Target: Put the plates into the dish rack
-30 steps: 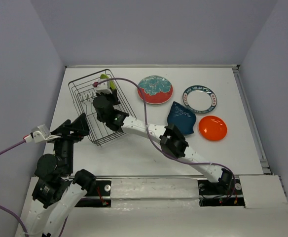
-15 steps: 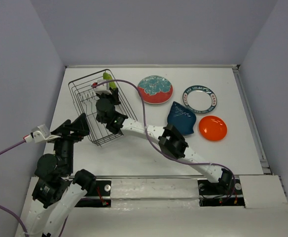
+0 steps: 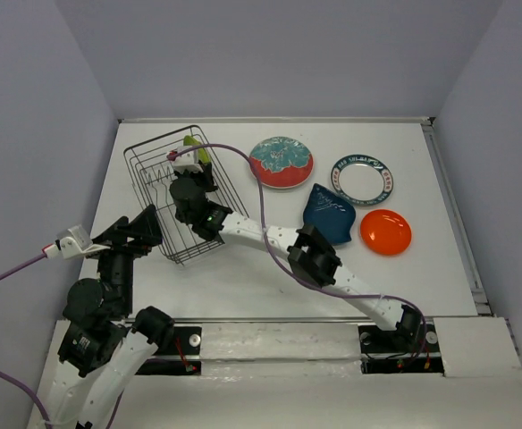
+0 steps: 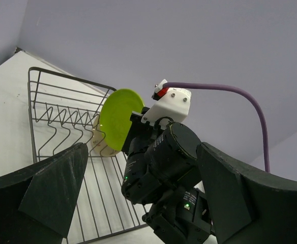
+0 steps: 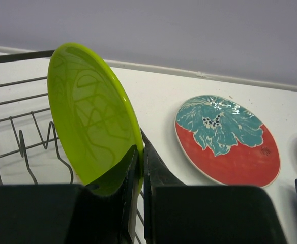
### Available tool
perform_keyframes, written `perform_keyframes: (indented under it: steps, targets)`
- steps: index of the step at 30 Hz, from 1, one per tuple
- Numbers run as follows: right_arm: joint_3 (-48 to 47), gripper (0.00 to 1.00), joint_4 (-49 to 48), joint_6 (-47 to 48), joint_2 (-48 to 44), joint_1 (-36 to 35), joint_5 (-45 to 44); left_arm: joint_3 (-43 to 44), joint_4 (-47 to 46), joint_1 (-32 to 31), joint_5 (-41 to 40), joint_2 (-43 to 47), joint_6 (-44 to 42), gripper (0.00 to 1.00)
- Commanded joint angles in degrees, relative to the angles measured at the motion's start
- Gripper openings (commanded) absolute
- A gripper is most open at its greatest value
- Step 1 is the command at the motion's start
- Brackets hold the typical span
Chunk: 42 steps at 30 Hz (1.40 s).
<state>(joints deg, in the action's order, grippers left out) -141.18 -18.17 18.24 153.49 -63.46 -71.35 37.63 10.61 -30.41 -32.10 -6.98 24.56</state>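
Observation:
My right gripper (image 5: 141,168) is shut on the rim of the lime green plate (image 5: 90,117) and holds it upright over the far end of the black wire dish rack (image 3: 158,192). The lime plate (image 3: 195,147) also shows in the left wrist view (image 4: 119,117), with a beige plate (image 4: 98,140) standing in the rack behind it. On the table lie the red floral plate (image 3: 282,162), the white blue-rimmed plate (image 3: 362,179), the dark blue leaf plate (image 3: 328,213) and the orange plate (image 3: 386,231). My left gripper (image 4: 138,198) is open and empty, near the rack's front left corner.
The right arm (image 3: 279,241) stretches diagonally across the table from its base to the rack. A purple cable (image 3: 243,165) loops over the rack's right side. Walls close the table at the back and sides.
The right gripper with the lime plate has shifted very slightly over the rack's far end. The left arm has not moved.

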Motion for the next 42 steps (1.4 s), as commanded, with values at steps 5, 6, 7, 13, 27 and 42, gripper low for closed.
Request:
perform_keyframes:
  steps: [5, 6, 7, 13, 27, 42]
  targets:
    - [-0.4, 0.54, 0.4, -5.1, -3.5, 0.1, 4.2, 1.4, -1.6, -0.3, -0.8, -0.9, -0.3, 0.99]
    - [1.2, 0.60, 0.7, -5.9, -5.0, 0.1, 5.5, 1.3, -1.6, -0.3, -0.8, -1.0, -0.3, 0.99]
    - [2.9, 0.63, 2.2, -7.2, -8.6, 0.1, 7.0, 1.3, -1.6, -0.3, -0.8, -1.0, -0.3, 0.99]
    - [17.6, 0.66, 17.7, -24.1, -23.9, 2.1, 25.6, 1.3, -1.7, -0.4, -0.6, -1.7, -0.4, 0.99]
    - [99.3, 0.67, 19.8, -61.1, -83.1, 28.1, 59.7, 0.7, -3.1, -0.5, 3.1, -1.5, -1.1, 0.99]
    - [111.3, 0.70, 22.4, -65.5, -90.8, 44.2, 63.6, 0.4, -3.6, -0.3, 5.0, -2.4, -1.6, 0.99]
